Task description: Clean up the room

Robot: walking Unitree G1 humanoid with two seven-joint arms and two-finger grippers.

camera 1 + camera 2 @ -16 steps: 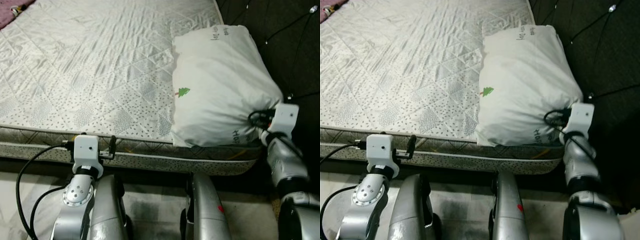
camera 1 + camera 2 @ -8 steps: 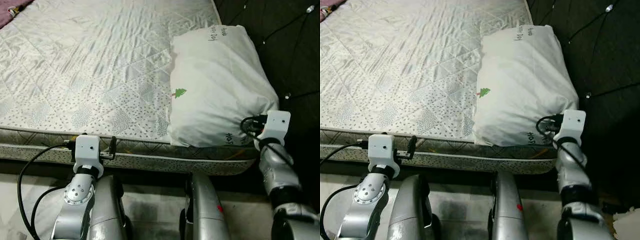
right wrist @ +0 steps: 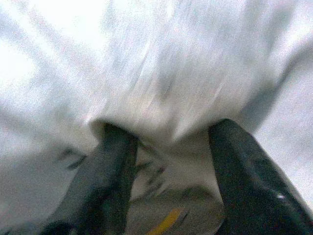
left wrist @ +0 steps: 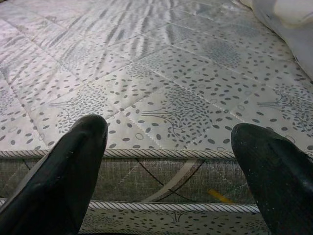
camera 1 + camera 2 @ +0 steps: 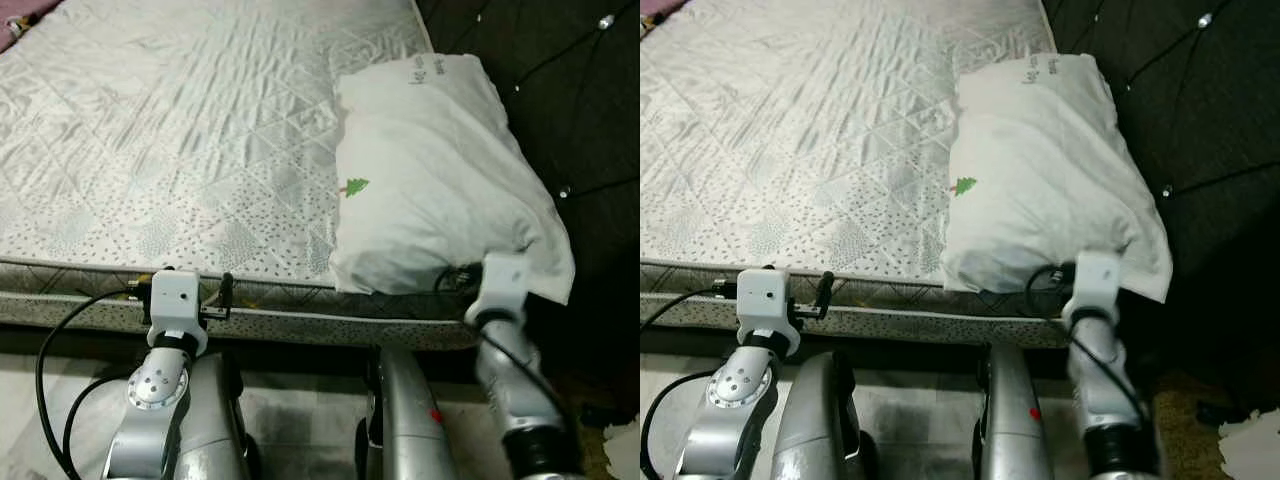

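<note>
Pillow (image 5: 435, 190), white with a small green tree print, lay on the bed's quilted mattress (image 5: 180, 150) beside the dark headboard (image 5: 560, 90), its near corner hanging past the mattress edge to the right of the right tool (image 3: 168, 161). That tool's fingers (image 3: 110, 176) stood apart, pushed in under the cloth. The left tool (image 4: 171, 171) was spread wide, level with the mattress side, and gripped nothing; the pillow lay well off to its right.
</note>
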